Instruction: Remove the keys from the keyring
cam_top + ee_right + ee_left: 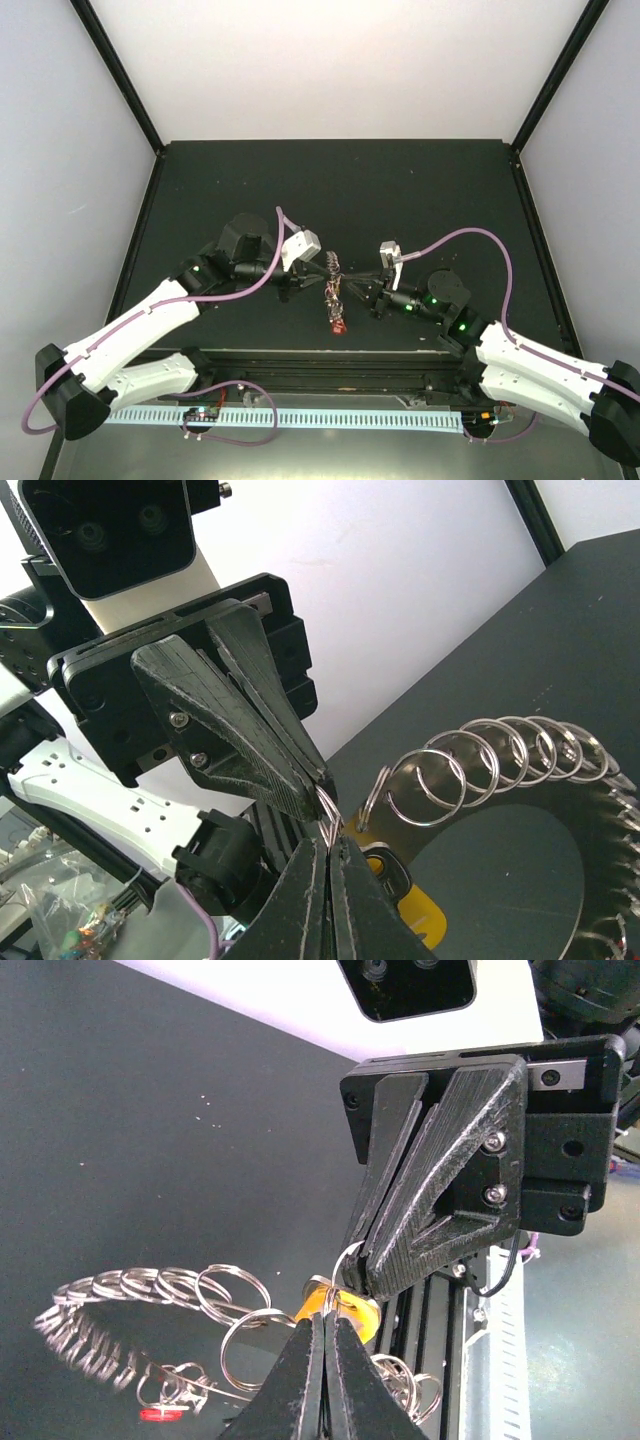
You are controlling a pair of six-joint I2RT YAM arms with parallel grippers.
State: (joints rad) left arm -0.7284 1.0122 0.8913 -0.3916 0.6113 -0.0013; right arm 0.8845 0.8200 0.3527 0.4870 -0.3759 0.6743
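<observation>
Both grippers meet over the middle of the table, each shut on the same thin silvery keyring, which also shows in the right wrist view. My left gripper pinches it from one side and my right gripper from the other, tips almost touching. In the top view the left gripper and right gripper hold the bunch of keys just above the table. An orange key head hangs right at the pinch. Linked rings and fanned silvery keys trail off it. A red key head hangs lowest.
The black table is bordered by black posts and white walls. A black rail and a pale blue perforated strip run along the near edge, in front of the held bunch. Purple cables loop off both wrists.
</observation>
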